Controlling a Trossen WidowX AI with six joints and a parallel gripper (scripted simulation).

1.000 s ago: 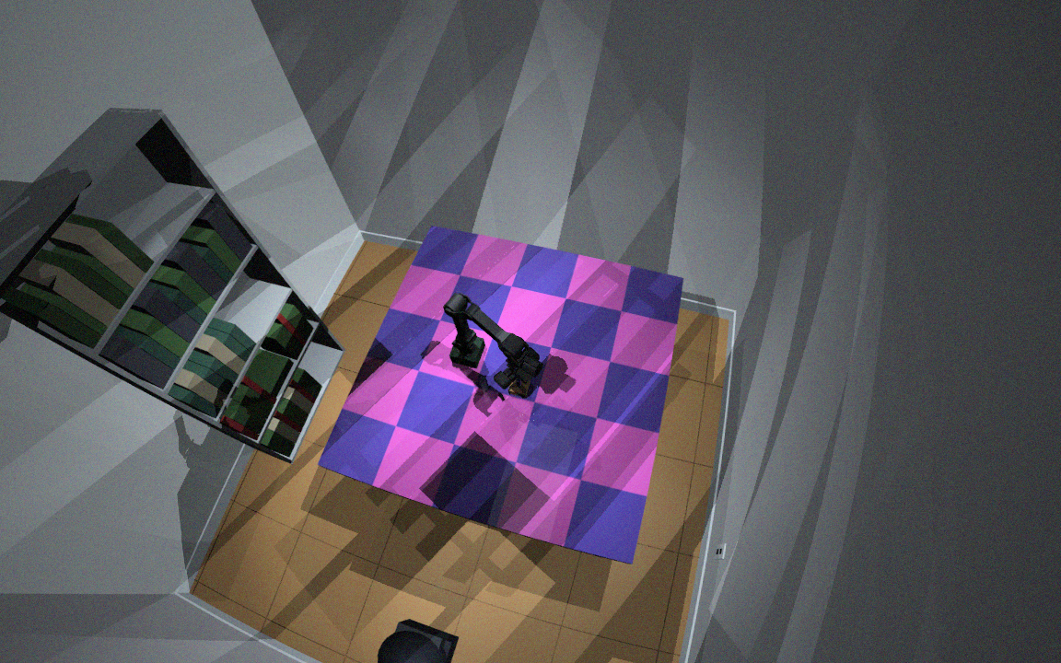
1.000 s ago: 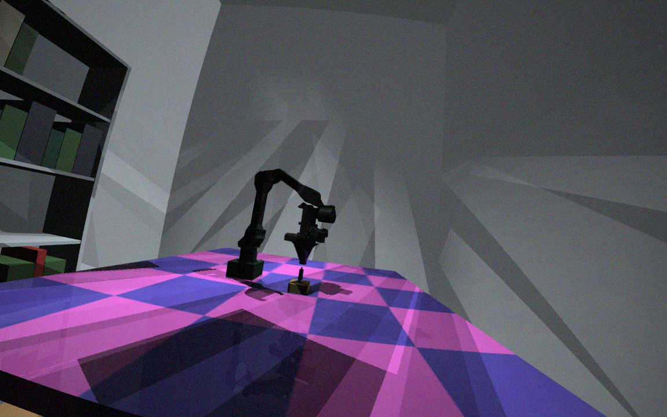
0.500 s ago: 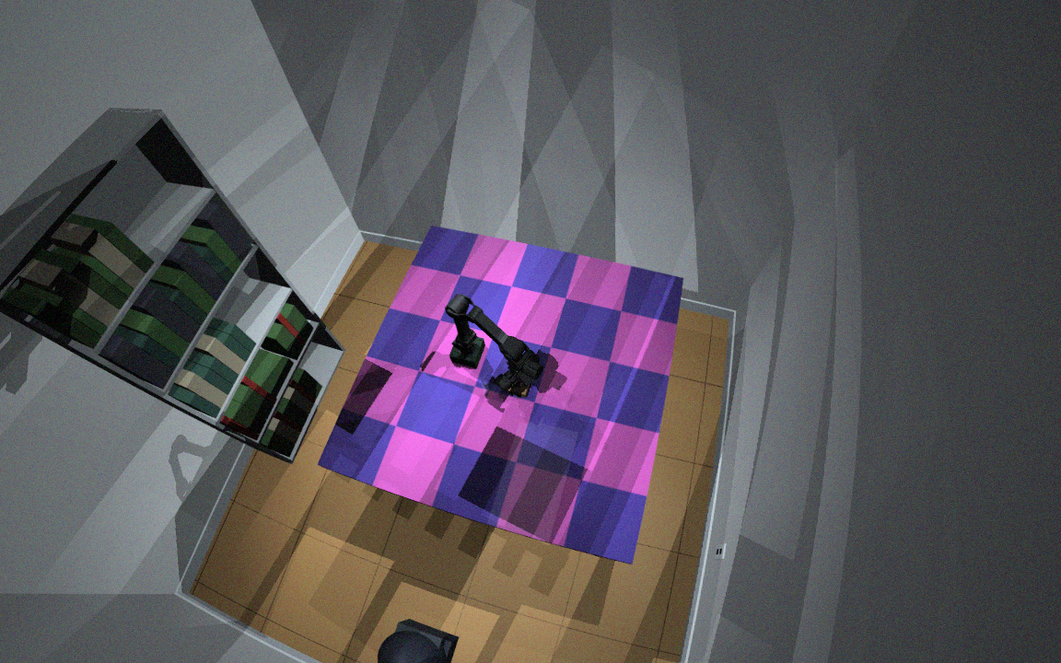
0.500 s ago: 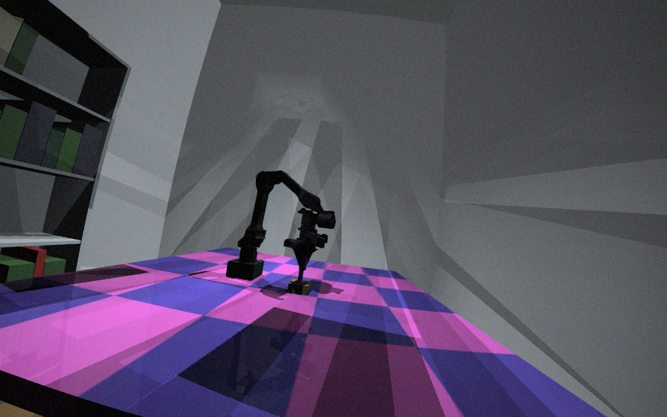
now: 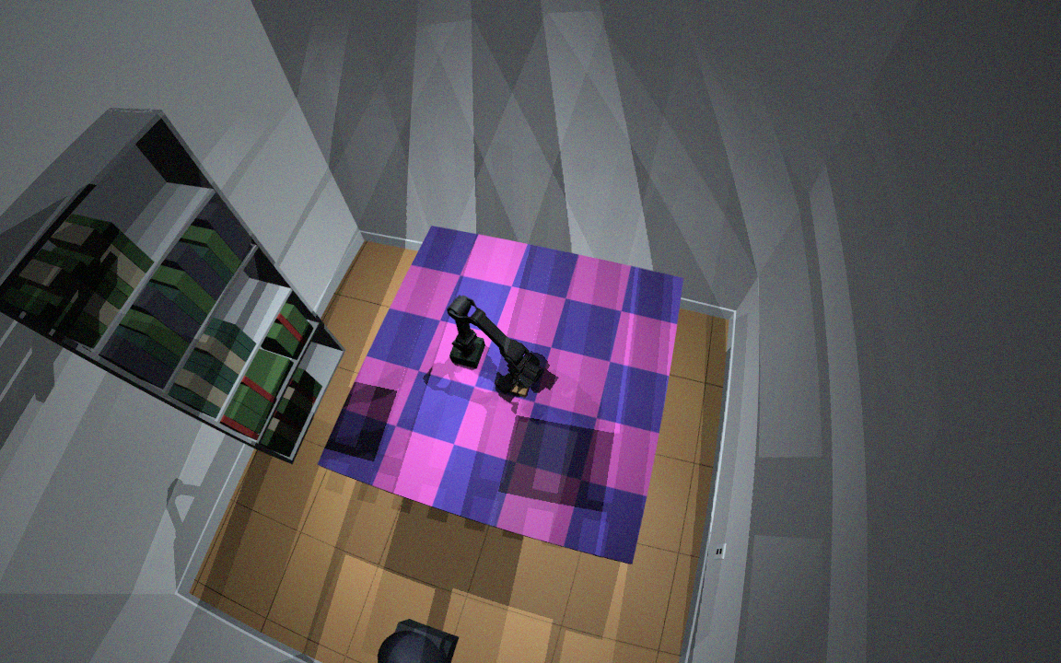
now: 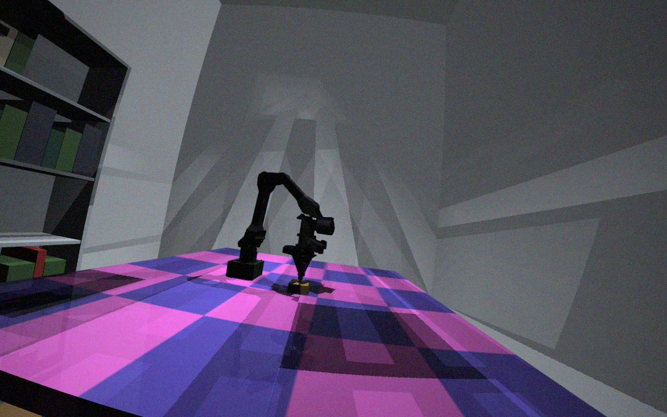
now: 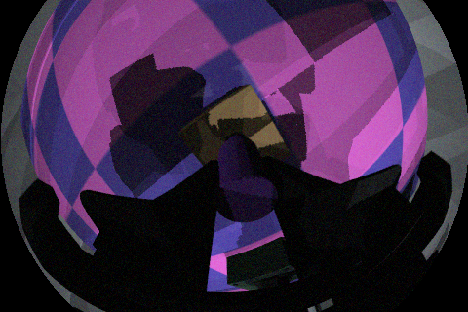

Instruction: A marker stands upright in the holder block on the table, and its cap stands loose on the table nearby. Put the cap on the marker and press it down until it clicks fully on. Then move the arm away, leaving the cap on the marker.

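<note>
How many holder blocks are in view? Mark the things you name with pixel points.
1: the holder block [image 5: 519, 391] [image 6: 299, 288] [image 7: 241, 107] sits on the checkered table [image 5: 427, 461] [image 6: 170, 332] [image 7: 146, 19], directly below the gripper [image 5: 518, 386] [image 6: 300, 280] [image 7: 241, 166]. Another could be hidden behind the arm.

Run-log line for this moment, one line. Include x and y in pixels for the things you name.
gripper [image 5: 519, 390] [image 6: 300, 280] [image 7: 241, 166]: shut on purple cap [image 7: 246, 195] | cap: over holder block [image 5: 520, 395] [image 6: 299, 288] [image 7: 244, 107] | seating: unclear

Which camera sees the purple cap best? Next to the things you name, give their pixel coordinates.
The wrist view: the purple cap [image 7: 247, 195] looks big there, between the gripper's [image 5: 518, 387] [image 6: 300, 277] [image 7: 246, 168] fingers. The top and exterior views show the gripper over the holder block [image 5: 519, 390] [image 6: 299, 288] [image 7: 239, 107], but I can't make out the cap.
</note>
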